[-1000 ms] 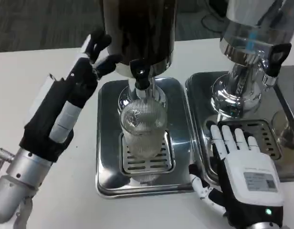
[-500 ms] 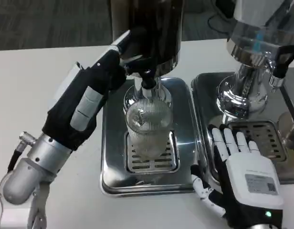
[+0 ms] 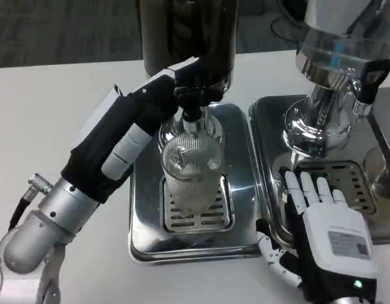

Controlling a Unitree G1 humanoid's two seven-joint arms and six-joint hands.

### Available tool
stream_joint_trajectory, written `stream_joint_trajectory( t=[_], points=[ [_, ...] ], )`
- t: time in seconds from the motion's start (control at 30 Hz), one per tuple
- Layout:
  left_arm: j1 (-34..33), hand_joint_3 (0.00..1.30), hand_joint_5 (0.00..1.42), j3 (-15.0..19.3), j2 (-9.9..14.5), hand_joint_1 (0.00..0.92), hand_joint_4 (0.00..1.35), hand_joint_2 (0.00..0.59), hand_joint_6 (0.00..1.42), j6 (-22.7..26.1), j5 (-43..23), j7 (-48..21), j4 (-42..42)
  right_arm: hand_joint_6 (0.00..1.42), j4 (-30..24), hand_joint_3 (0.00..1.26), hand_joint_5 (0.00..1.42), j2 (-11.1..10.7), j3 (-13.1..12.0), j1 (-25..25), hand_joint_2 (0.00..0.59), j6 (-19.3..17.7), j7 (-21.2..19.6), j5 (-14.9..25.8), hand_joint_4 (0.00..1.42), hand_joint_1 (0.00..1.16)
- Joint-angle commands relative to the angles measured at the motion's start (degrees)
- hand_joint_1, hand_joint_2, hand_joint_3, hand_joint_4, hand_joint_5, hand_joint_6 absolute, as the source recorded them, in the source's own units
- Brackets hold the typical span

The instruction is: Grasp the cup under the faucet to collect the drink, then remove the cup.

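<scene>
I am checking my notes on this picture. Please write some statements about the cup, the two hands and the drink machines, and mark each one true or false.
1. The cup stands upright on the grate under the faucet. True.
2. The right hand holds the cup. False: it rests flat on the neighbouring tray, fingers spread, apart from the cup.
3. The left hand is up at the faucet. True.
4. The cup lies on its side on the table. False: it is upright on the tray.
5. A second drink machine stands to the right. True.
</scene>
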Motion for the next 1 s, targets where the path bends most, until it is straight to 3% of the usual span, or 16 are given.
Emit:
stream_joint_trajectory(
  t=[0.03, 0.3, 0.5, 0.63, 0.73, 1.0],
  points=[
    [2.05, 0.26, 0.32, -0.36, 0.63, 0.000, 0.11, 0.128, 0.29, -1.35, 2.66, -1.11, -1.77, 0.05, -0.25, 0.03, 0.00, 0.19, 0.49, 0.22, 0.407, -0.07, -0.30, 0.01, 0.00, 0.22],
    [2.46, 0.28, 0.32, -0.65, 2.89, 0.000, 0.12, 0.133, 0.30, -6.95, 10.53, 1.42, -3.76, 0.06, -1.62, 0.00, 0.00, 0.96, -0.11, 1.34, 0.355, -2.83, -3.75, 2.88, 0.00, 0.25],
    [1.97, 0.29, 0.33, -1.02, 4.79, 0.000, 0.13, 0.135, 0.30, -8.58, 12.76, 2.15, -3.13, 0.07, -1.93, 0.00, 0.00, 1.38, -3.44, 0.32, 0.313, -8.23, -1.45, 13.00, 0.00, 0.31],
    [1.33, 0.30, 0.32, -1.00, 6.36, 0.000, 0.13, 0.137, 0.28, -10.67, 15.69, 3.45, -1.95, 0.05, -1.07, 0.00, 0.00, 1.53, -2.71, -0.51, 0.265, -8.04, -1.43, 12.07, 0.00, 0.30],
    [0.84, 0.30, 0.32, -1.14, 7.15, 0.000, 0.13, 0.138, 0.27, -12.46, 19.92, 5.84, -0.72, 0.05, -1.17, 0.00, 0.00, 1.17, -2.64, -0.18, 0.262, -8.17, -1.51, 11.83, 0.00, 0.29],
    [0.74, 0.30, 0.31, -1.88, 9.50, 0.000, 0.13, 0.137, 0.26, -15.97, 27.99, 11.34, -0.32, 0.05, -1.21, 0.00, 0.00, 0.52, -4.60, 0.68, 0.245, -11.80, -0.42, 17.22, 0.00, 0.28]
  ],
)
